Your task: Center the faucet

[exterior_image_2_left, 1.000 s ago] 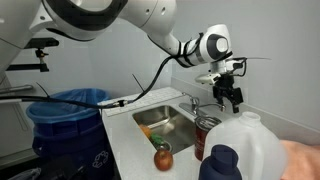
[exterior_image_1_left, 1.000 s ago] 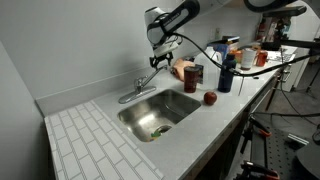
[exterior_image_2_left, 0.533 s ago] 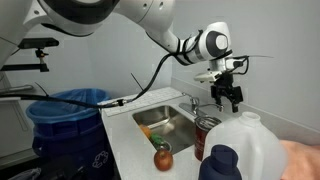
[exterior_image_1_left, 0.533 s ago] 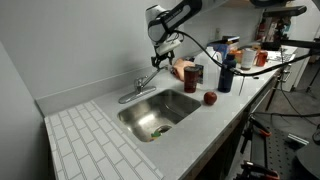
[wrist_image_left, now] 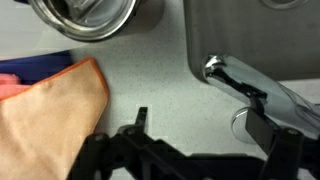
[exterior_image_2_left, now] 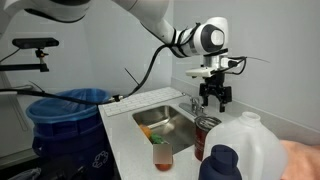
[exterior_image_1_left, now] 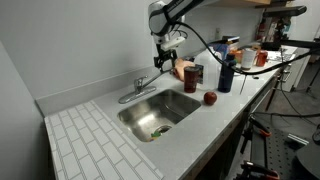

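Jaws stand wide: in the wrist view the gripper (wrist_image_left: 200, 128) shows two black, angular fingers (wrist_image_left: 140, 120) spread well apart over bare, speckled grey countertop (wrist_image_left: 150, 70), closed on nothing. Whether the finger at 3 o'clock touches the chrome beside it cannot be told.

The faucet (wrist_image_left: 250, 88) is polished chrome, a slim rounded bar with a blunt tip, lying from the frame's centre out toward 4 o'clock. At 9 o'clock a soft orange cloth (wrist_image_left: 45, 110) lies rumpled, and at 11 o'clock sits a round metal vessel (wrist_image_left: 85, 18) with a bright rim.

In an exterior view the faucet (exterior_image_1_left: 140, 88) stands at the back rim of the stainless, rectangular sink (exterior_image_1_left: 175, 118), its long spout swung toward 2 o'clock rather than over the basin's middle. The gripper (exterior_image_1_left: 163, 60) hangs at the faucet's 2 o'clock, near the tip. A red apple (exterior_image_1_left: 210, 98) and a dark can (exterior_image_1_left: 193, 76) stand on the counter at the sink's 2 o'clock.

The white arm (exterior_image_2_left: 150, 20) sweeps in from 1 o'clock, bends at a round wrist joint, and points the gripper (exterior_image_2_left: 213, 100) straight down beside the faucet (exterior_image_2_left: 195, 103).
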Action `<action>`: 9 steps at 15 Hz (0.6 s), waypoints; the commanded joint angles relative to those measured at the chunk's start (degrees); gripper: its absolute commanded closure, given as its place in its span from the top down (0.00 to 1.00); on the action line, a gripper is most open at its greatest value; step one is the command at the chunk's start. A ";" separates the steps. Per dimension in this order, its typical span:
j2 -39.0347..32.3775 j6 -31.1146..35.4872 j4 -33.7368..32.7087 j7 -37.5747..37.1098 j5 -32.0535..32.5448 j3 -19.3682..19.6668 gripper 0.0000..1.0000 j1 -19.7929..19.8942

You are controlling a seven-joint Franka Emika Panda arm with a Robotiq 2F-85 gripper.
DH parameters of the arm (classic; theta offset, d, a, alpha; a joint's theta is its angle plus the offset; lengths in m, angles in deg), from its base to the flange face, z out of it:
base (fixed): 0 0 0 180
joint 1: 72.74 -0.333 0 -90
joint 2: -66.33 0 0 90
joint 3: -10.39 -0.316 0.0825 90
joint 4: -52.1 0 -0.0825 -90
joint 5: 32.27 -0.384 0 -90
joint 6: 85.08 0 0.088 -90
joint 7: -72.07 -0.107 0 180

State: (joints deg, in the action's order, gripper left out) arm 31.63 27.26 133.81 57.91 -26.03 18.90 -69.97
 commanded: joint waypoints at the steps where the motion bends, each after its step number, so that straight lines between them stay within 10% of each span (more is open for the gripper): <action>1: 3.23 -6.29 2.96 4.42 -3.87 -2.71 1.00 1.49; 9: 6.38 -8.85 7.86 7.87 -4.98 -4.99 1.00 0.50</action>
State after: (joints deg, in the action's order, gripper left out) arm 33.85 20.79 136.43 62.70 -29.12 15.71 -69.53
